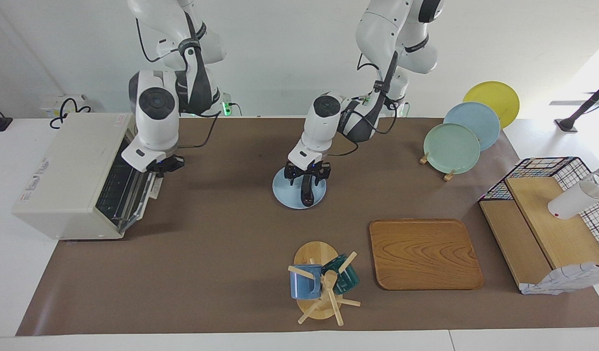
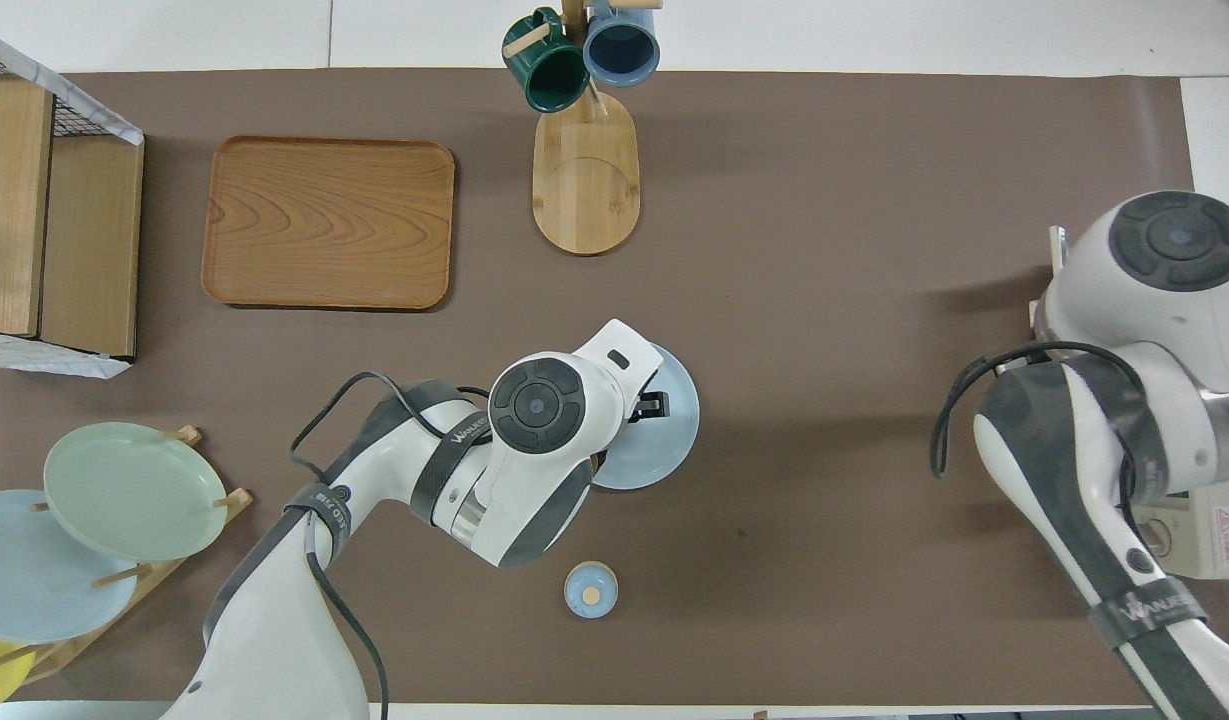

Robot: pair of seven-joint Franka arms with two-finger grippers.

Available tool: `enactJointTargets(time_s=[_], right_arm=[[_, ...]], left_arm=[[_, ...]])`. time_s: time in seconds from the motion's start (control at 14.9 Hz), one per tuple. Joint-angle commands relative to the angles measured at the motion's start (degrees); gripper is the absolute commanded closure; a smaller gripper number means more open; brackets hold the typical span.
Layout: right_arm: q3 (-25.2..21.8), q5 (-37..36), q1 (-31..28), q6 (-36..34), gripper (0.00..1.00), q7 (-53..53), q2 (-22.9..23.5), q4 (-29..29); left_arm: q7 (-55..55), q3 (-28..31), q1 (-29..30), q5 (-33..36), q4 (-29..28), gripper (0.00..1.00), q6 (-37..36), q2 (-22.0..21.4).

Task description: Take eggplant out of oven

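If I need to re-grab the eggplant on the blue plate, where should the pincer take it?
Take the eggplant around its mid-length, coming straight down, fingers closing across its narrow width. It lies flat on the blue plate, its length running toward and away from the robots. The left pincer is already over the end nearer the robots.

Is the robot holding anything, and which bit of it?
The left gripper is down over the eggplant on the blue plate, at its end nearer the robots; a firm hold cannot be told. The right gripper is at the oven door's top edge.
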Motion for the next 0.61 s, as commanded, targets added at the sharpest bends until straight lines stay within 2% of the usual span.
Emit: enactJointTargets(time_s=[0.0, 0.13, 0.2, 0.34, 0.54], right_arm=[[-0.3, -1.9, -5.8, 0.4, 1.00, -6.1, 0.0, -0.7], [-0.3, -1.2, -7.1, -2.0, 1.00, -7.9, -2.0, -0.6], [-0.4, 0.3, -7.0, -2.9, 1.00, -7.9, -2.8, -0.2], [-0.2, 3.0, -6.7, -6.7, 1.00, -7.9, -4.3, 2.3], [0.1, 9.3, -6.0, -13.0, 1.00, -7.8, -3.8, 10.5]], left_arm=[[0.0, 1.0, -1.5, -0.6, -1.9, 0.09, 2.5, -0.1], [0.1, 1.0, -1.6, -0.6, -1.9, 0.19, 3.1, 0.3], [0.0, 1.0, -1.6, -0.7, -1.9, 0.28, 3.0, 0.3], [0.0, 1.0, -1.6, -0.6, -1.7, 0.53, 2.8, 0.3], [0.0, 1.1, -1.6, -0.7, -1.3, 0.93, 2.3, 0.0]])
